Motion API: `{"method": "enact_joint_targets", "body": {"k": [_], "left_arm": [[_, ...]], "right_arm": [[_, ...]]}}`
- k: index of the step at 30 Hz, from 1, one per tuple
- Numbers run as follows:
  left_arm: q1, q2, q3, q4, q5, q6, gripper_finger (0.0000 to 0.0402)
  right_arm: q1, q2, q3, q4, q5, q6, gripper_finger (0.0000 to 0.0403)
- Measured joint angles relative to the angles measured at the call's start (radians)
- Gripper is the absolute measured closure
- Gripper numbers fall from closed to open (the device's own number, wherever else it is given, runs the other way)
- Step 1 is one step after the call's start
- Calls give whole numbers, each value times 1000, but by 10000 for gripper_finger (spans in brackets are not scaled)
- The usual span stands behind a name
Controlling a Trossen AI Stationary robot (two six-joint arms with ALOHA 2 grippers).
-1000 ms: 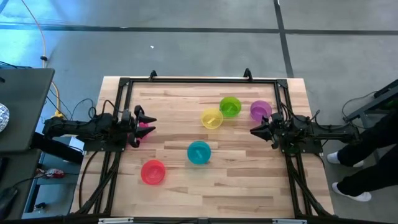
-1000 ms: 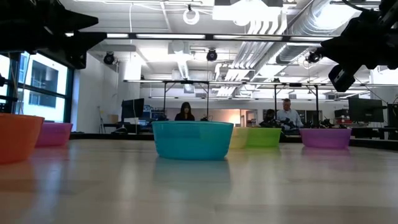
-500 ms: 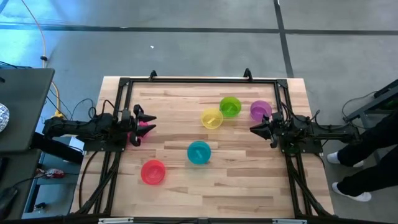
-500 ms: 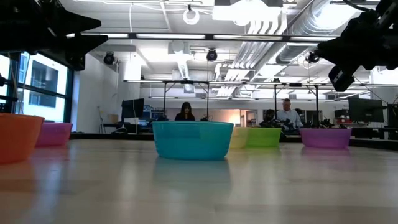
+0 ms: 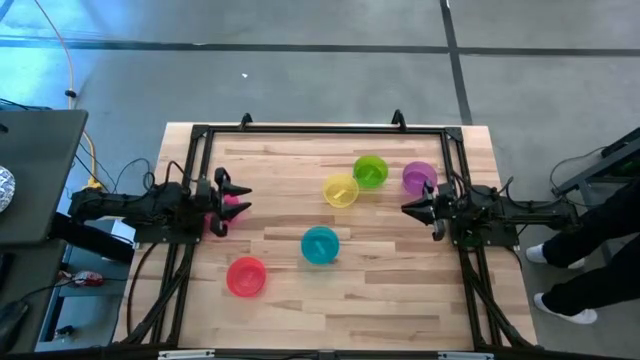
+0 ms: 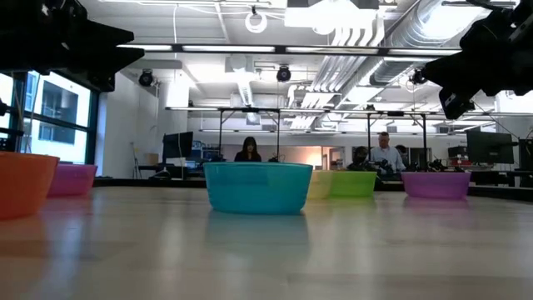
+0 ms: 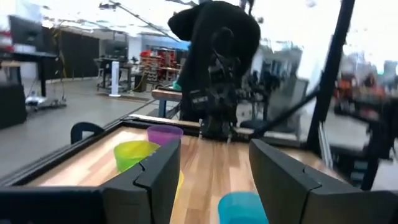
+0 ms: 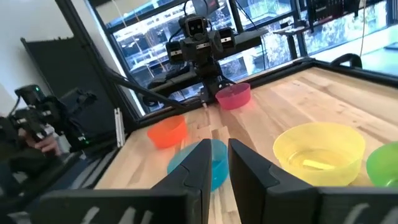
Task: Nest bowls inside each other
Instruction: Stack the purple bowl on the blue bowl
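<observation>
Six bowls stand upright and apart on the wooden table. In the high view they are red (image 5: 246,277), teal (image 5: 320,245), yellow (image 5: 341,191), green (image 5: 370,171), purple (image 5: 419,178) and pink (image 5: 231,207). My left gripper (image 5: 238,199) hovers open over the pink bowl at the table's left side, partly covering it. My right gripper (image 5: 406,208) hangs in the air at the right side, just near of the purple bowl. Its fingers (image 8: 219,149) are open by a narrow gap. The left wrist view shows the left gripper (image 7: 214,155) with nothing between its fingers.
A black frame (image 5: 320,128) runs around the table's far and side edges. Bare wood lies in the middle, between the teal bowl and the yellow one, and along the near edge. A person's legs and shoes (image 5: 565,255) show beyond the right edge.
</observation>
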Motion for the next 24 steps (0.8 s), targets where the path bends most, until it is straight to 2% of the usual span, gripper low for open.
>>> {"method": "enact_joint_targets", "body": {"k": [3, 5, 9, 15, 17, 19, 21, 24], "left_arm": [[1, 0, 0, -22, 0, 59, 220], [0, 0, 0, -22, -29, 37, 220], [1, 0, 0, -9, -86, -78, 220], [0, 0, 0, 32, -14, -142, 220], [0, 0, 0, 56, -5, -156, 220], [0, 0, 0, 88, 4, -156, 220], [0, 0, 0, 106, 11, -156, 220], [0, 0, 0, 114, 14, -160, 220]], "right_arm": [[0, 0, 0, -1, 1, -72, 359], [0, 0, 0, 1, 30, -103, 359], [0, 0, 0, 36, 173, -16, 359], [0, 0, 0, 197, 334, 2, 359], [0, 0, 0, 260, 336, -1, 359], [0, -1, 0, 302, 283, -40, 359], [0, -1, 0, 315, 226, -54, 359], [0, 0, 0, 297, 195, -24, 359]]}}
